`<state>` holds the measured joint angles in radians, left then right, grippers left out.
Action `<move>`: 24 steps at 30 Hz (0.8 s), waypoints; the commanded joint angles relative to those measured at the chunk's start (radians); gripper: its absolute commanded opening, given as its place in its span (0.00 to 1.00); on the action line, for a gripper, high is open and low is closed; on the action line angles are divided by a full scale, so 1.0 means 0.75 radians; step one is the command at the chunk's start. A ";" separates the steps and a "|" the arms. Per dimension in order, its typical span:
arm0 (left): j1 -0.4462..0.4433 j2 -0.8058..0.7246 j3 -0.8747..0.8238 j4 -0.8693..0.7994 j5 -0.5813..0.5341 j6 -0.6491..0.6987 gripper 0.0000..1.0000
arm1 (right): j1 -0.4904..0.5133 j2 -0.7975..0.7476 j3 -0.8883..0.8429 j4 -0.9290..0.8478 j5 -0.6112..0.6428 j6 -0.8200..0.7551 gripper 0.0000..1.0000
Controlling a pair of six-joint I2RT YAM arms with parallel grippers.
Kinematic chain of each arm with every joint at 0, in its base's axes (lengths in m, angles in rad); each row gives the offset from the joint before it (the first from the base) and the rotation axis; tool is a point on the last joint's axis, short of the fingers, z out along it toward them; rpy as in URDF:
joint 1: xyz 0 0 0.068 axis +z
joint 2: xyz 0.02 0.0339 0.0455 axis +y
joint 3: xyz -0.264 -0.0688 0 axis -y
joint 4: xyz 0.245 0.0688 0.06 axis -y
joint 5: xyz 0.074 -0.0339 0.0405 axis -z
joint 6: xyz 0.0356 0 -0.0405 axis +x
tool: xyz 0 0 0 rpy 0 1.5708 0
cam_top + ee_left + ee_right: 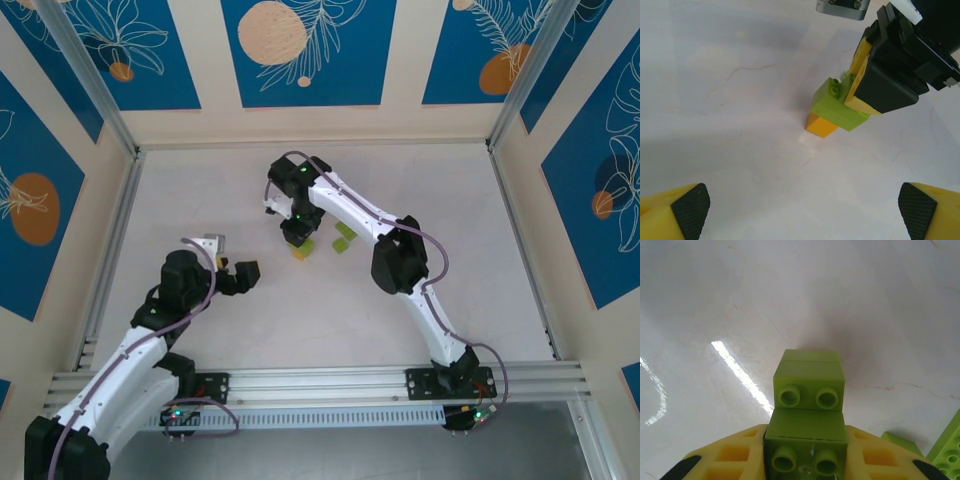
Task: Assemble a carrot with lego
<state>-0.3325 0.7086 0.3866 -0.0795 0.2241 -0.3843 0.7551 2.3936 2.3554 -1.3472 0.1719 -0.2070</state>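
Carrot (837, 112) stands near the middle of the counter (200, 200), with its orange brick (821, 125) at the bottom, on the surface. The right hand (854, 89) is closed on its green upper bricks from above. The left wrist view shows the orange tip. In the right wrist view the green studs cover it, but there two loose green bricks (945, 450) lie just beside, on the right. The left hand (240, 274) hangs near the carrot, jaws wide apart and empty. Bare counter lies all around, and the patterned walls (310, 50) stand well apart.
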 commanded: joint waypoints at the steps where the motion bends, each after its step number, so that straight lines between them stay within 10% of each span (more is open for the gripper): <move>1: -0.029 -0.014 0.012 -0.012 -0.027 0.041 0.99 | 0.010 -0.033 -0.003 -0.099 -0.080 -0.245 0.31; 24: -0.078 -0.017 0.016 -0.031 -0.064 0.050 0.99 | 0.049 -0.027 0.146 -0.107 -0.127 -0.130 0.68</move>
<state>-0.3782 0.7078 0.3866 -0.0940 0.1852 -0.3630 0.8032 2.3939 2.4287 -1.3651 0.1261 -0.1982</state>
